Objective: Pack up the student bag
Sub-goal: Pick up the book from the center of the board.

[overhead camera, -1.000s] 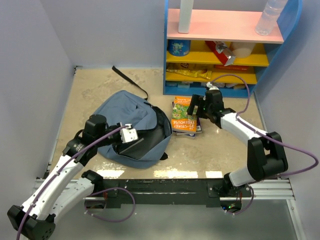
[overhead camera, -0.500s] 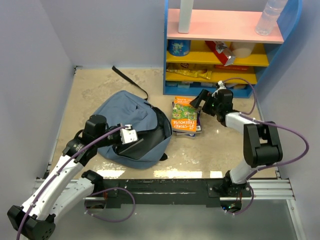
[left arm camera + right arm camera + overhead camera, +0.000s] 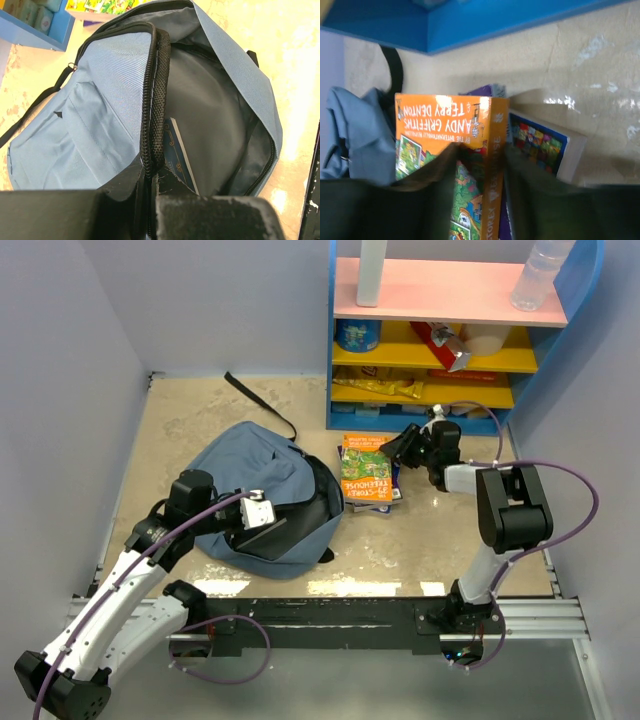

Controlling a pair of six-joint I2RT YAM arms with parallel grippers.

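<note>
**Top view with both wrist views.** The student bag [image 3: 240,475] lies flat on the left-centre of the beige worktop [image 3: 440,540], front panel up. Its outline is rounded, so no clear long axis shows. The unzipped mouth faces right, toward the stack of books [image 3: 378,495], and one black strap [image 3: 258,400] trails toward the far wall.

The left tool [image 3: 270,525] is clamped on the near part of the bag's zip rim [image 3: 152,100], fingers together on the black mesh edging. This holds the mouth agape over the dark lining. A dark blue book [image 3: 176,160] stands inside against that rim; its cover print is too small to read.

The orange book [image 3: 366,468] tops the stack, just right of the bag's mouth and in front of the blue shelf unit [image 3: 335,340]. Its cover reads "ANDY GRIFFITHS" and "TERRY DENTON", inverted in the right wrist view. "STOREY TREEHOUSE" shows on cover and spine, with the leading number 39. The book's long axis runs near to far.

The right tool [image 3: 402,448] is closing on this book at its spine edge. One of its fingers [image 3: 435,185] lies over the cover and the other is against the spine side. Beneath sit a purple book [image 3: 487,91] and a blue-edged book [image 3: 540,145] with a multicoloured chequered cover. Labels on the shelved packets are unreadable.
</note>
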